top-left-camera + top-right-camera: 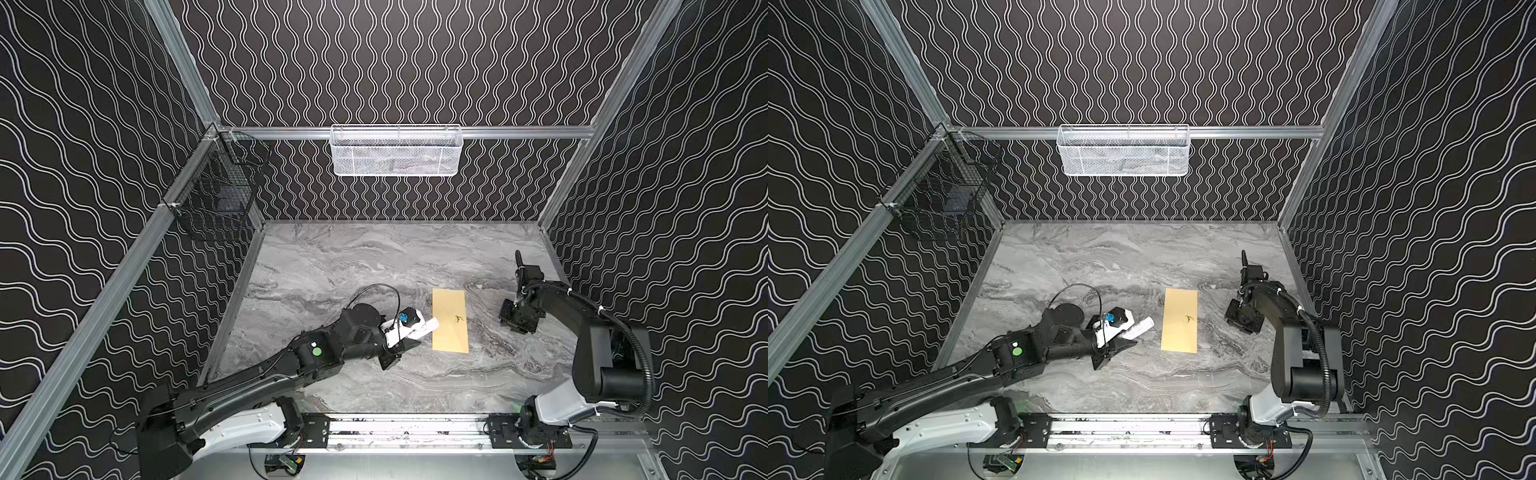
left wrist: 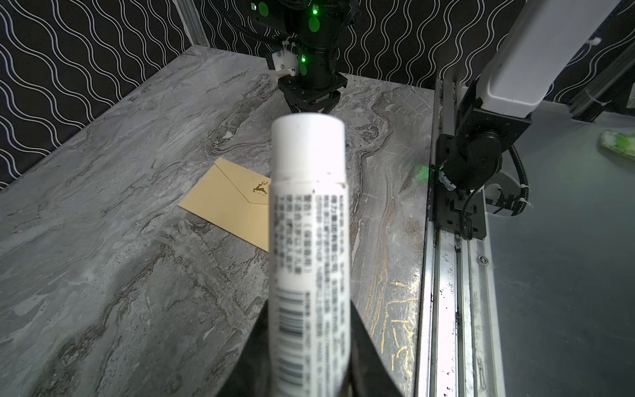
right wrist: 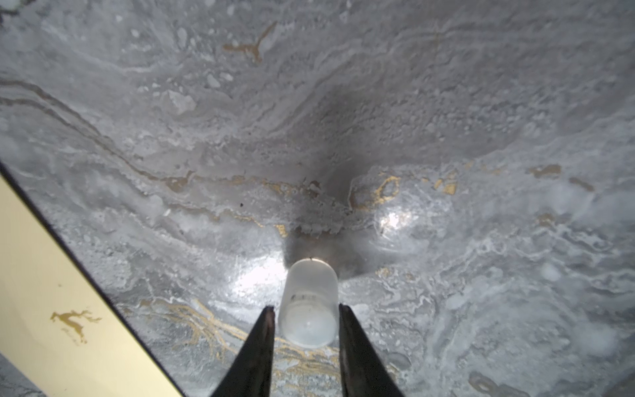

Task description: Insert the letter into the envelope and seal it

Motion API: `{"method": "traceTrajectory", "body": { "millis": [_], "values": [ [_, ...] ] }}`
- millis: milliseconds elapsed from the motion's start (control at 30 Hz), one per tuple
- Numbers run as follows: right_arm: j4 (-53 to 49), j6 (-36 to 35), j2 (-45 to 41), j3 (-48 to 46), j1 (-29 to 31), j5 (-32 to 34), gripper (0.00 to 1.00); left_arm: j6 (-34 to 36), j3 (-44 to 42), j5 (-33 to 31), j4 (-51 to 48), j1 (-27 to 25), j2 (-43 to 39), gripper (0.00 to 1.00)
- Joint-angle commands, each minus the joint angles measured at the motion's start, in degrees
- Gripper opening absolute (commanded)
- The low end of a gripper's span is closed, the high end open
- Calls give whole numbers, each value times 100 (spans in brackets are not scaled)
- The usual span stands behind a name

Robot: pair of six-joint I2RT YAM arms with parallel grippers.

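Sealing looks to be the step in hand. No letter shows anywhere and the envelope's flap lies down, so the sheet is probably inside, unconfirmed.

- Left gripper (image 2: 309,309) is pinching a white glue tube (image 2: 309,223) by its barcode end. In a top view the free end aims toward 2 o'clock, close to the envelope's edge, with no contact apparent.
- The envelope (image 1: 450,321) lies flat on the table (image 1: 332,257) at 3 o'clock of that gripper, deer mark (image 2: 260,188) up.
- Right gripper (image 1: 517,322) sits low at 3 o'clock of the envelope, apart from it. Its jaws bracket a frosted cap (image 3: 309,292) standing on the marble; cannot tell whether it is clamped.

Next move hinges on whether the flap is glued, which is unclear. If not, lift the flap and apply the tube. If so, recap and press.
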Motion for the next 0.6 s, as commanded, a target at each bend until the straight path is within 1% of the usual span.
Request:
{"method": "traceTrajectory", "body": {
  "millis": [0,100,267,367,433,467,533,567],
  "values": [
    [3,-17,-24,-11,13,14,31,9,10,-42,102,-8,19,0],
    [-30,-34,16,7,13,-2,27,-6,-8,-27,119,-12,41,0],
    [-85,-8,-158,46,21,-47,27,-30,-47,-55,188,-8,64,0],
    [-109,-9,-364,77,39,-217,26,-59,-102,-16,264,-8,52,0],
    [-89,-4,-538,86,69,-503,24,-119,-223,-33,409,5,21,0],
    [-58,7,-651,86,95,-760,24,-176,-301,-32,510,36,6,0],
    [41,18,-905,108,140,-1378,24,-300,-411,59,678,145,21,0],
    [133,31,-1068,125,165,-1792,24,-389,-470,150,779,232,35,0]
  ]
}}
